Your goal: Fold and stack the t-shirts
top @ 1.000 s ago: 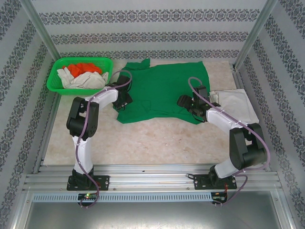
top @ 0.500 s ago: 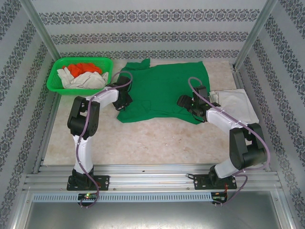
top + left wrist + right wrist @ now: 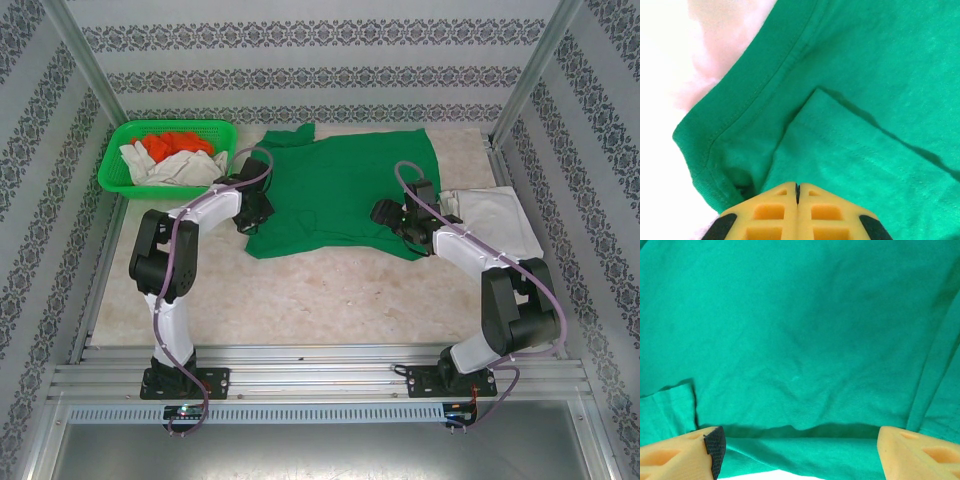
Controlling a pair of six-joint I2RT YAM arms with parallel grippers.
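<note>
A dark green t-shirt (image 3: 340,190) lies spread across the middle back of the table. My left gripper (image 3: 256,206) sits at its left edge. In the left wrist view the yellow fingers (image 3: 775,210) meet tip to tip, with the shirt's cloth (image 3: 865,75) lying flat beyond their tips beside a stitched hem. My right gripper (image 3: 392,216) rests at the shirt's right edge. Its jaws stand wide apart over a low fold of the green cloth (image 3: 800,340), with nothing pinched between them (image 3: 797,440). A folded off-white t-shirt (image 3: 495,222) lies at the right.
A bright green mesh basket (image 3: 113,165) at the back left holds an orange t-shirt (image 3: 176,143) and off-white t-shirts (image 3: 178,169). Metal frame posts and patterned walls close in the table on three sides. Bare tabletop (image 3: 330,295) lies in front of the green shirt.
My left gripper's jaws have closed at the green shirt's left edge, and the left arm's elbow has swung leftward. The right arm has not moved.
</note>
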